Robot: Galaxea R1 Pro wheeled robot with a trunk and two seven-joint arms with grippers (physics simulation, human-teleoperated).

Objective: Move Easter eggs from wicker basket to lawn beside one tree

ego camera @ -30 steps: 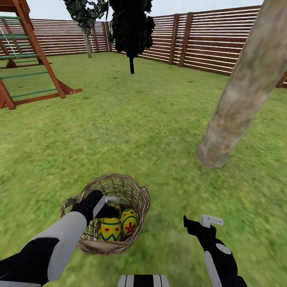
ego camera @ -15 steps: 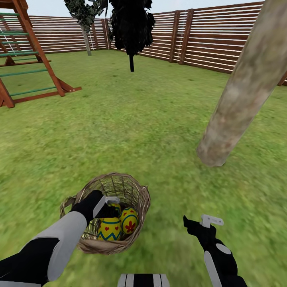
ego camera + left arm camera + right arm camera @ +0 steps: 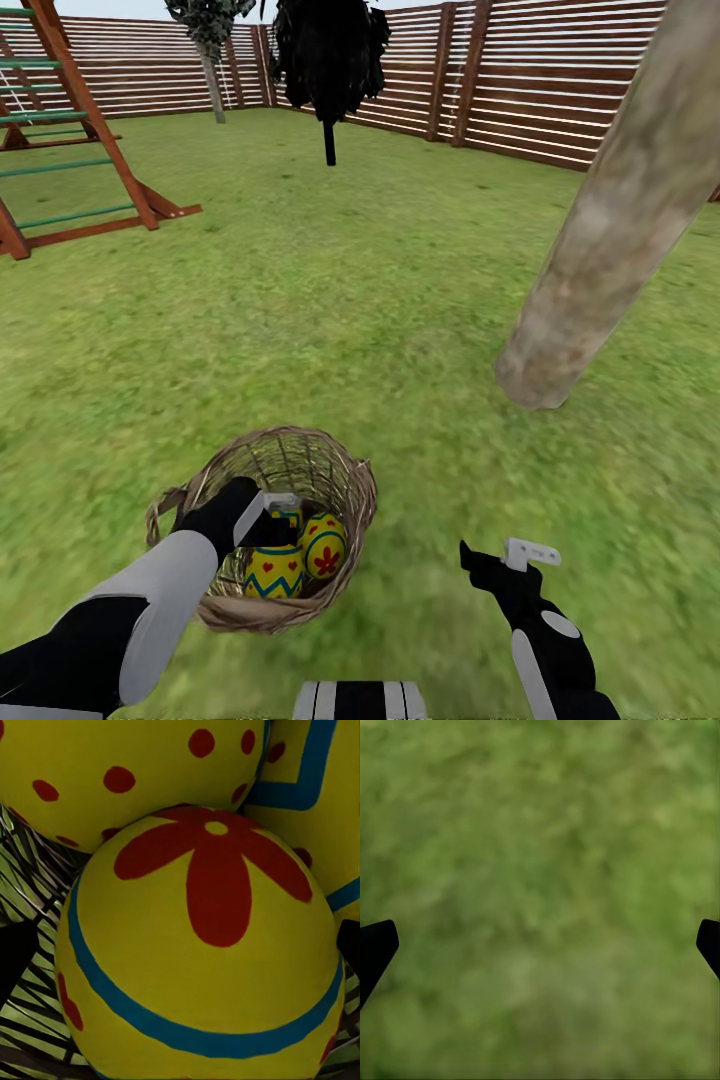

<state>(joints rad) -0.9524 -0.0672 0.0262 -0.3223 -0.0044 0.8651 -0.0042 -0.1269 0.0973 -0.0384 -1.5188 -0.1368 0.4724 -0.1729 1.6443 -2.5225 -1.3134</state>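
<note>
The left gripper [image 3: 272, 520] is held wide above the eggs [image 3: 300, 558] in the basket [image 3: 345, 470]; the right gripper [image 3: 490, 562] is spread over lawn [image 3: 330, 330]

Flat, even daylight with no cast shadows, smeary soft lawn [image 3: 400, 300] texture, blur in the right wrist view.

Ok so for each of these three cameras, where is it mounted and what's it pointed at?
Head view: on the robot's head, looking down over the lawn, wicker basket and tree; both arms show, left gripper in the basket.
Left wrist view: near that gripper, close on the Easter eggs; dark fingertips at the edges.
Right wrist view: over bare grass, fingertips wide apart.
Head and left wrist views share the eggs.
</note>
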